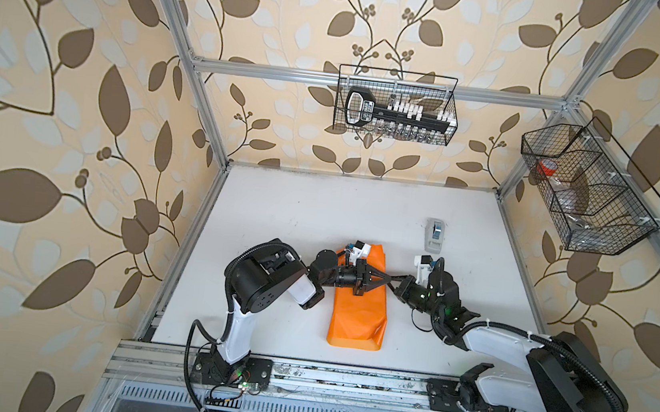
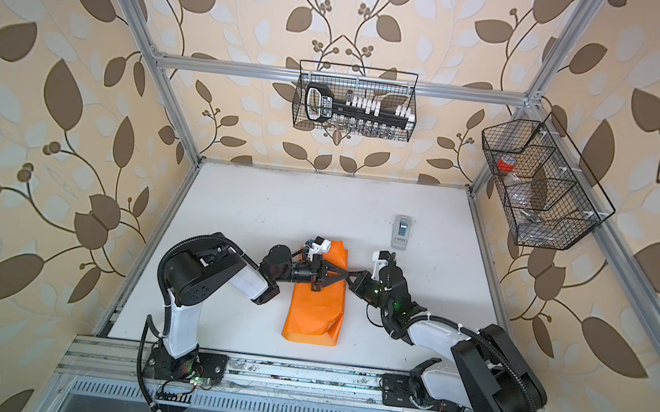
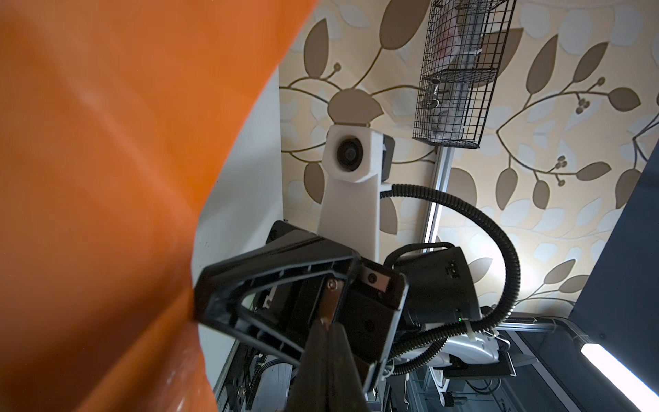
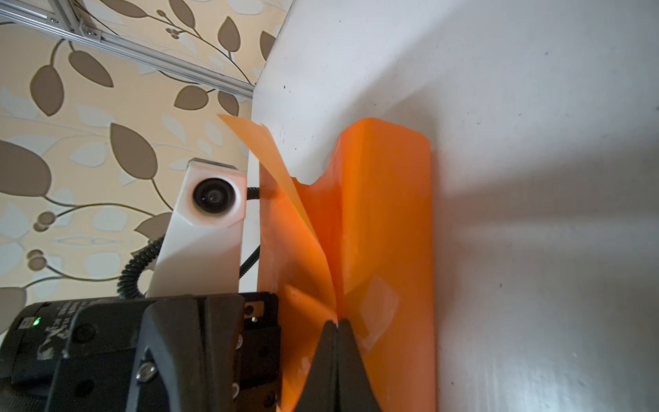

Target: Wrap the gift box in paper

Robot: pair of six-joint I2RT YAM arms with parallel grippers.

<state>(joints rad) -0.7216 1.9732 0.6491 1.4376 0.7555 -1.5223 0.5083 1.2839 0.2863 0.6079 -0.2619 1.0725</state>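
My right tool (image 4: 336,323) pinches a fold of the paper (image 4: 385,232); my left tool (image 3: 328,323) is closed. Thin, slick stuff (creases easily): I'd grip folds, gently.

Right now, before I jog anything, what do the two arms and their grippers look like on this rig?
The left arm and right arm have glossy white links, black joint housings and black corrugated cable conduit looped alongside. The left gripper and right gripper are black, their triangular-framed fingers tapering to points. Each wrist carries a white camera mount with a round black lens.
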